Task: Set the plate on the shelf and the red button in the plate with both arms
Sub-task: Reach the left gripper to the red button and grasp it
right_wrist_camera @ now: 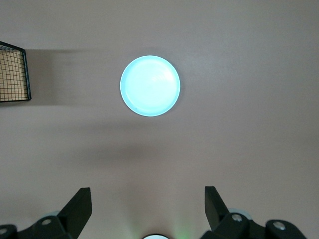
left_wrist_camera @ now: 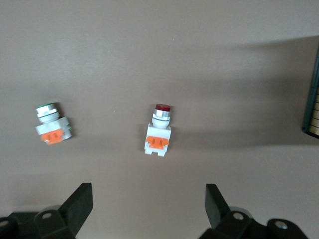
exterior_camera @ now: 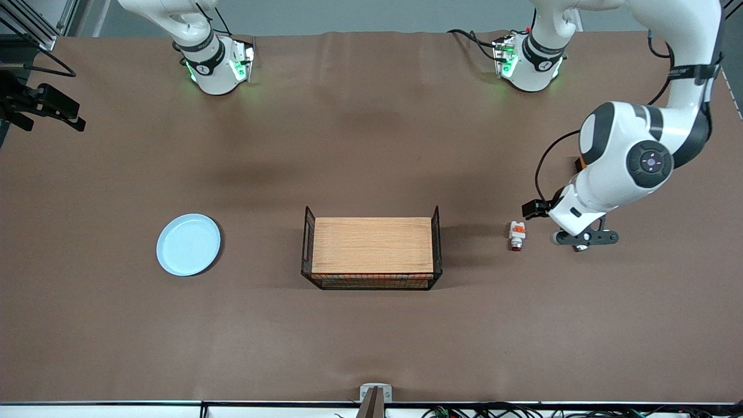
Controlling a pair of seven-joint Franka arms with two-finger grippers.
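Observation:
The pale blue plate [exterior_camera: 188, 244] lies flat on the brown table toward the right arm's end; it also shows in the right wrist view [right_wrist_camera: 150, 85]. The red button [exterior_camera: 517, 235] lies on its side toward the left arm's end, its dark red cap pointing to the front camera; it also shows in the left wrist view [left_wrist_camera: 158, 130]. My left gripper [left_wrist_camera: 148, 191] is open and empty, held above the table beside the red button. My right gripper [right_wrist_camera: 148, 194] is open and empty, high over bare table with the plate in its view; its fingers show at the left edge of the front view.
A black wire basket [exterior_camera: 306, 244] with a wooden floor stands mid-table between plate and button; its edge shows in both wrist views [left_wrist_camera: 313, 109] [right_wrist_camera: 12, 74]. A similar white-and-orange part with a green cap [left_wrist_camera: 52, 125] lies beside the red button, hidden under the left arm [exterior_camera: 627, 162].

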